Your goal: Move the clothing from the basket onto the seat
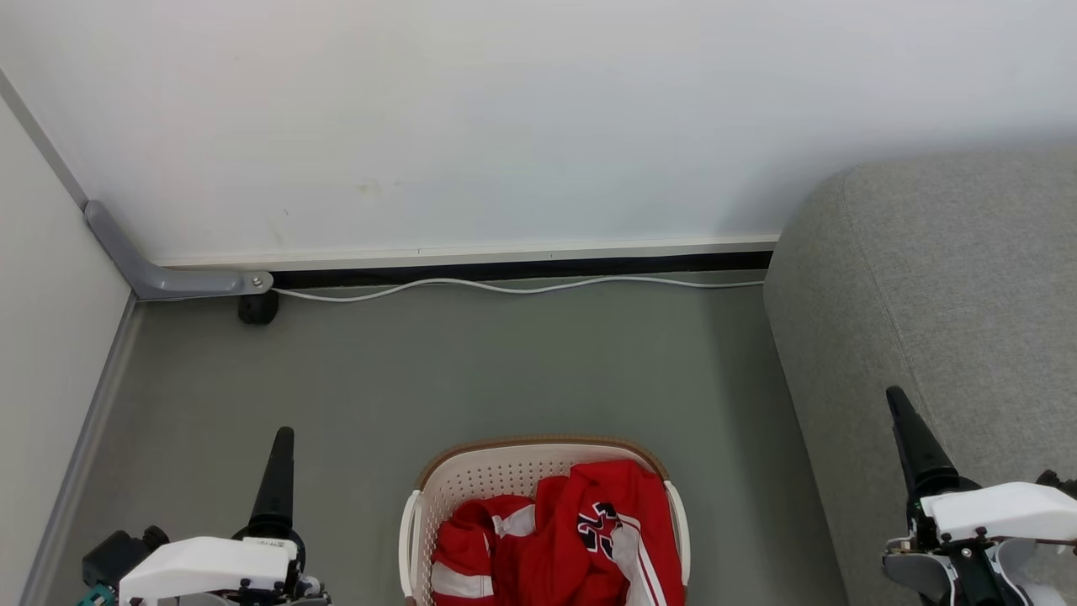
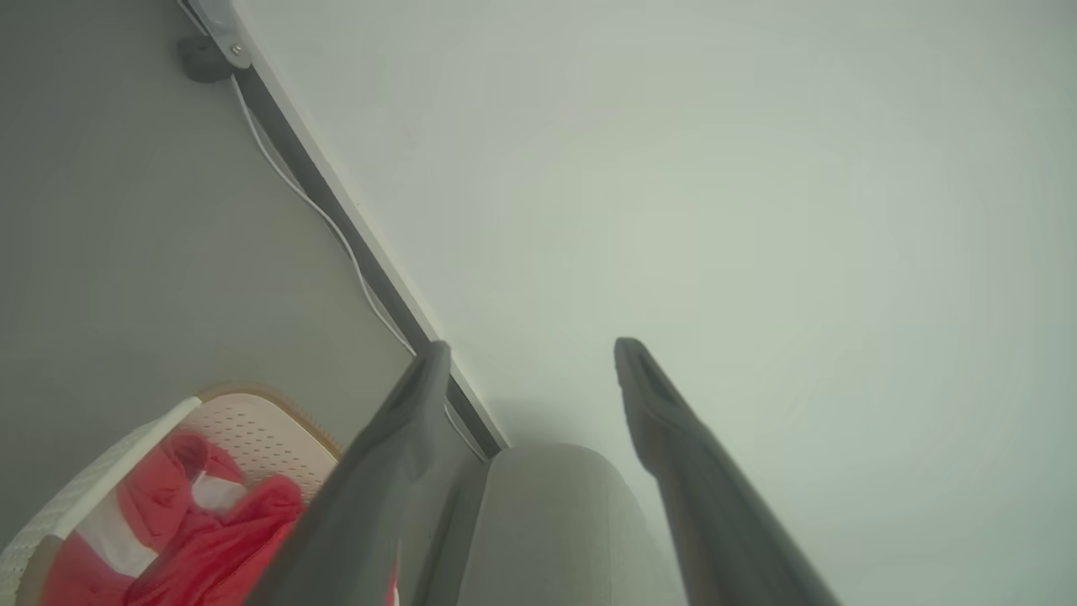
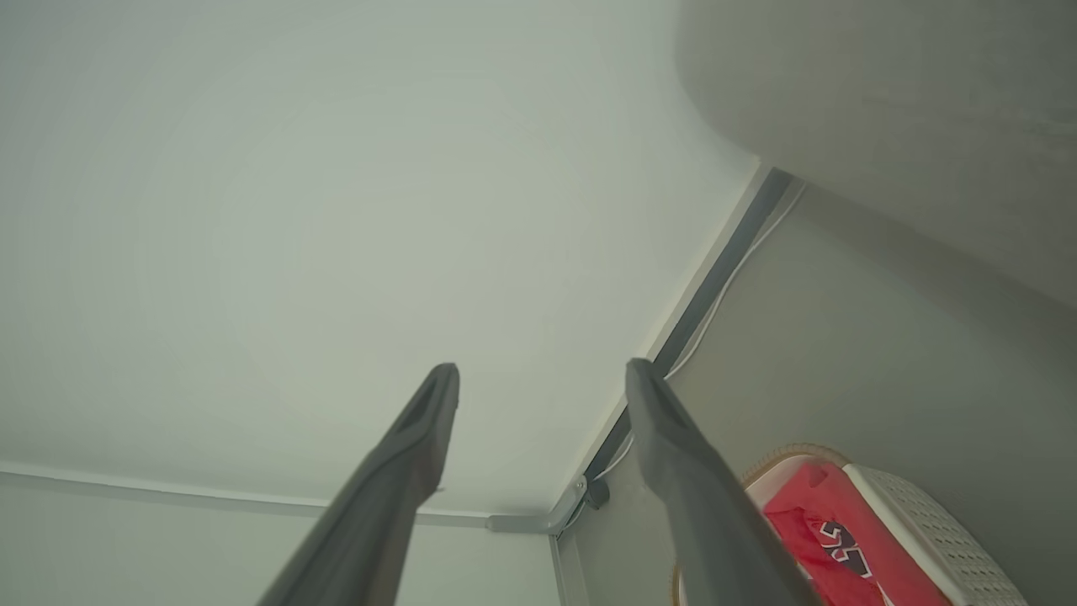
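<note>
Heads up, a lot is cropped here. In the head view the basket [image 1: 538,444] runs off the bottom edge, so you only get its far brown rim, the perforated far wall and the tops of both side handles. The seat [image 1: 951,278] is cut by the right edge too: just a rounded grey corner with one seam, to the right of the basket with a strip of grey floor [image 1: 505,370] between them. From the head camera each gripper reads as a single dark finger over a white housing, so the gap is hidden there. The wrist cams settle it: the left gripper [image 2: 532,349] has its fingers spread wide and empty, aimed at the wall [image 2: 757,210] above the seat's end. The right gripper [image 3: 543,370] is spread the same way, empty, pointing toward the room corner. The left one's own finger blocks part of the basket in its view, and both wrist shots are pretty soft. Inside the basket is the clothing [image 1: 580,539], a crumpled red pile with white stripes, heaped toward the right side. The black-and-white print is folded over so I can't read the number, and I can't tell how many pieces there are. A white cable [image 1: 522,286] lies along the foot of the wall.
</note>
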Robot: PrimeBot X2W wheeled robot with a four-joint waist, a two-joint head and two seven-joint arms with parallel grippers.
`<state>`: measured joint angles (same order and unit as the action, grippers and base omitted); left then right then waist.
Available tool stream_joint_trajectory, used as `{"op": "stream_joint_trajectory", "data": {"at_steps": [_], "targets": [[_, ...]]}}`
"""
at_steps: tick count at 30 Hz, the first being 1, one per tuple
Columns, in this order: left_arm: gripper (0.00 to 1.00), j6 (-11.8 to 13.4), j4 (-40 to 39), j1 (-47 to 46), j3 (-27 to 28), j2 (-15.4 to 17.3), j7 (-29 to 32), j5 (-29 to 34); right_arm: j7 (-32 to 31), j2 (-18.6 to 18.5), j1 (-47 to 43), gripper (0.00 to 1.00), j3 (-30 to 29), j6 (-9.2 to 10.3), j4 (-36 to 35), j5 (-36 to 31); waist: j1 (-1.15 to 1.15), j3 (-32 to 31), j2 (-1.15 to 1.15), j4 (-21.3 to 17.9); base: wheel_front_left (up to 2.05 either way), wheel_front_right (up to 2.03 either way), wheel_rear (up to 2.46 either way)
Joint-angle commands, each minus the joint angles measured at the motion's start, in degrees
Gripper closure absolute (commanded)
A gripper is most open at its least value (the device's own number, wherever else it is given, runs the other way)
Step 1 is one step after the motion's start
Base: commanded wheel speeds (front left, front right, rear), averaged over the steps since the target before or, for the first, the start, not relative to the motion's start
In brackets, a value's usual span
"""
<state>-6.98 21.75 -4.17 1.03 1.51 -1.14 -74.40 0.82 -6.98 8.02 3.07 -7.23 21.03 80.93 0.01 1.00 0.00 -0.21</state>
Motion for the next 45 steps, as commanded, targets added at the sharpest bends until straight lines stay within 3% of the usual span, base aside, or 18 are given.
{"op": "stream_joint_trajectory", "data": {"at_steps": [1, 25, 45], "targets": [[0.00, -0.19, -1.19, -3.52, 0.45, 0.94, -0.70, 2.21, 1.06, -1.42, 3.16, 0.00, 0.88, -0.20, -1.10, -1.82, -0.01, 0.01, 0.00, -0.01, 0.00, 0.00, 0.00], [0.00, -0.28, -1.05, -6.14, -0.41, 1.25, -4.58, 24.21, 4.93, -4.21, 7.72, 0.00, 5.11, -0.21, 1.81, -20.70, -0.01, 0.79, 0.00, 0.03, 0.00, 0.00, 0.00], [0.00, -0.26, -0.22, -8.10, -0.12, 1.31, -8.12, 46.03, 8.45, -6.75, 11.53, 0.00, 9.56, -0.23, 5.12, -37.26, -0.01, 1.47, 0.00, -0.16, 0.00, 0.00, 0.00]]}}
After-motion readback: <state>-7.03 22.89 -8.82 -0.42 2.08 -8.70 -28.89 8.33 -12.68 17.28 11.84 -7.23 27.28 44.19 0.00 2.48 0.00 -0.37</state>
